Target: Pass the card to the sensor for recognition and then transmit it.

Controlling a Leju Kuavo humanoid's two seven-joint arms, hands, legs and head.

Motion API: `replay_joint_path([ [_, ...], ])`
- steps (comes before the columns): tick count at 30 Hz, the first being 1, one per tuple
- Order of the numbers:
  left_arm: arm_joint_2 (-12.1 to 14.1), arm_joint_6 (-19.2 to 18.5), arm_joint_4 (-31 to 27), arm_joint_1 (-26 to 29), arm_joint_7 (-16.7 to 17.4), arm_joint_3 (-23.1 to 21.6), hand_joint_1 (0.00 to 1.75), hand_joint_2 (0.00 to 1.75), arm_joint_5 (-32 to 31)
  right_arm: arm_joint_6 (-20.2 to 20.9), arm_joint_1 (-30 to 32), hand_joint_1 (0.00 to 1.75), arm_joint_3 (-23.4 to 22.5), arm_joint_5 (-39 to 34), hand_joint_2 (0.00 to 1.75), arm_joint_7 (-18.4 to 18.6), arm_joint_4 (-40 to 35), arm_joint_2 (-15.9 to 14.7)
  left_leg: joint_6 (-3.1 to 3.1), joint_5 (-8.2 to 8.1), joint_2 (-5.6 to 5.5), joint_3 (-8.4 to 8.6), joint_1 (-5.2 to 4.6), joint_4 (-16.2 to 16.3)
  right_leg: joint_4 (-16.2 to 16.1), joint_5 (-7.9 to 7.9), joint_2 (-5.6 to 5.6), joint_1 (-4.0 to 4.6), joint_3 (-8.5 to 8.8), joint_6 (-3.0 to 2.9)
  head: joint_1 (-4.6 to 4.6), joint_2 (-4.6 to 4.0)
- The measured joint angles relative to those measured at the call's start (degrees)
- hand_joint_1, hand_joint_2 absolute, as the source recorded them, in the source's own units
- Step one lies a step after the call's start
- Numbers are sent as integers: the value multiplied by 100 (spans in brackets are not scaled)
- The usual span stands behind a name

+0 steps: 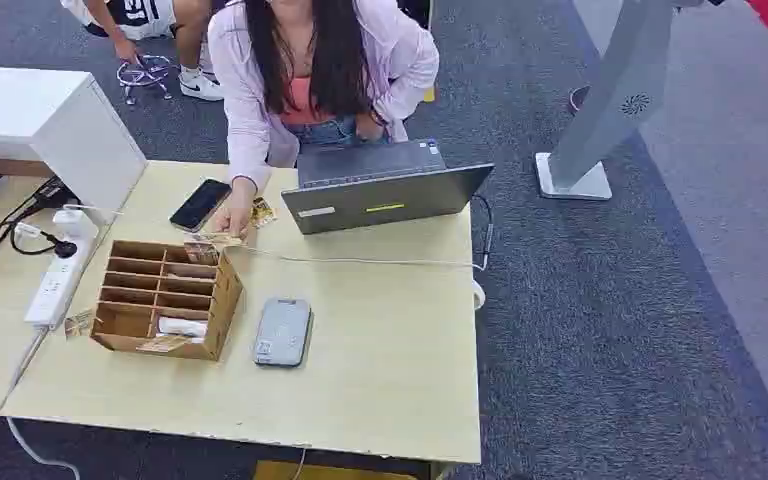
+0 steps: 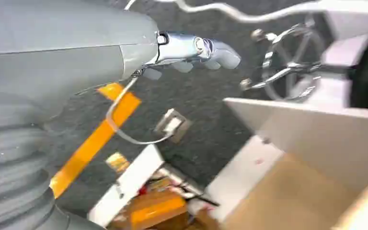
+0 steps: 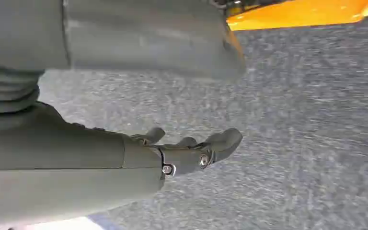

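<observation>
Both the left hand (image 2: 191, 52) and right hand (image 3: 191, 151) hang empty, fingers loosely apart, well away from the flat grey rectangular sensor (image 1: 282, 331); a card could be fumbled if the person's hand (image 1: 232, 215) is met.

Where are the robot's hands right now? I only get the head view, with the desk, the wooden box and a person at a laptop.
Observer: The left hand hangs over dark carpet, holding nothing.
Operator: And the other one?
Observer: The right hand is empty too, its fingers loosely apart above the carpet.
Operator: Is anything on the floor near the left one?
Observer: Yes, a strip of yellow tape runs across the carpet beneath that arm.
</observation>
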Motion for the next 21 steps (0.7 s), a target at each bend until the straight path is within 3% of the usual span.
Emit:
replay_joint_path([
  [10,-398,88,-1991,476,-66,-442,0,175,159,-103,10,0,-278,424,0,449,90,123,0,0,0,0,0,0,0,0,0,0,0,0,-2,0],
  [21,-437,380,-4170,1055,-262,-1503,0,175,68,-173,13,0,-450,702,0,706,151,225,0,0,0,1,0,0,0,0,0,0,0,0,2,0],
])
